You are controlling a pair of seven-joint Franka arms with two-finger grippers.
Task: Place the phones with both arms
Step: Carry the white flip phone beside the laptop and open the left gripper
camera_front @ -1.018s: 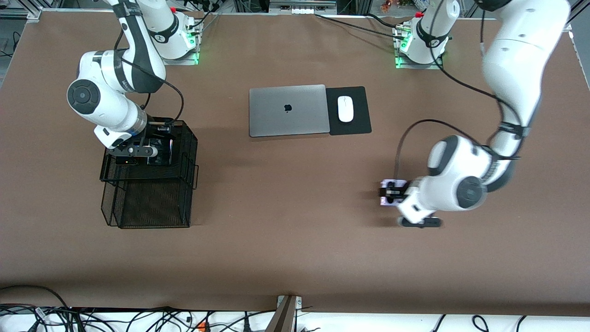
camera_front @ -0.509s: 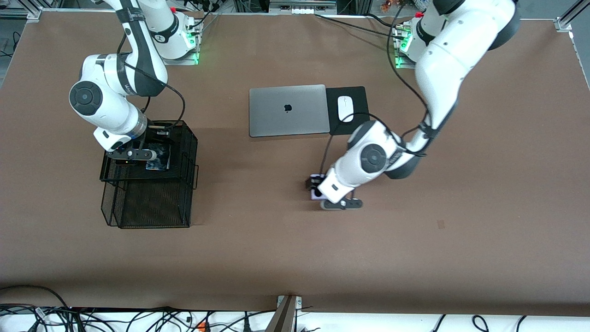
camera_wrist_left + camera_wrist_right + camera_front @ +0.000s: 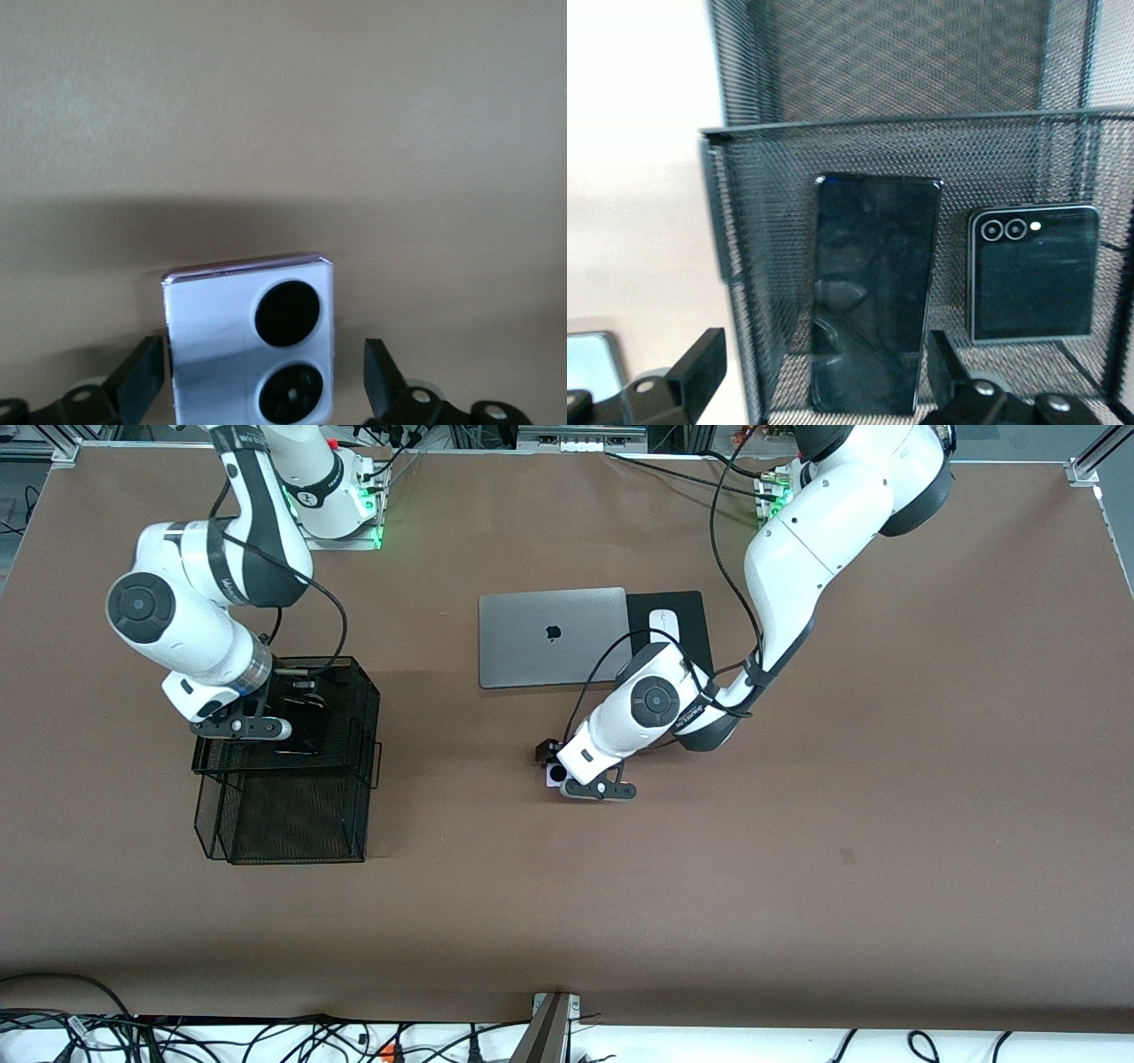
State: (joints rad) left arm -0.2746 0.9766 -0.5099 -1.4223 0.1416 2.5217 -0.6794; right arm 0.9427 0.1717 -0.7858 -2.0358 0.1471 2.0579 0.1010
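Observation:
My left gripper [image 3: 551, 763] is opening to let go of the lilac-white flip phone [image 3: 556, 776] just over the bare tabletop, near the laptop. In the left wrist view the phone [image 3: 213, 328] with its two black circles sits between the fingers [image 3: 142, 382] of my left gripper [image 3: 261, 394]. My right gripper [image 3: 297, 707] is open and empty over the black mesh basket [image 3: 372, 691]. In the right wrist view my right gripper [image 3: 824, 390] looks onto the long black slab phone [image 3: 873, 292] and the square black flip phone [image 3: 1032, 279], which lie side by side in the basket's upper tray [image 3: 921, 142].
A closed grey laptop [image 3: 551, 636] lies mid-table with a black mouse pad [image 3: 689, 615] and a white mouse [image 3: 661, 620] beside it, partly covered by the left arm. The basket's lower tier [image 3: 292, 824] juts toward the front camera.
The left arm has carried the lilac phone from its own end of the table to the middle. The right gripper has let go of the slab phone in the basket and drawn back.

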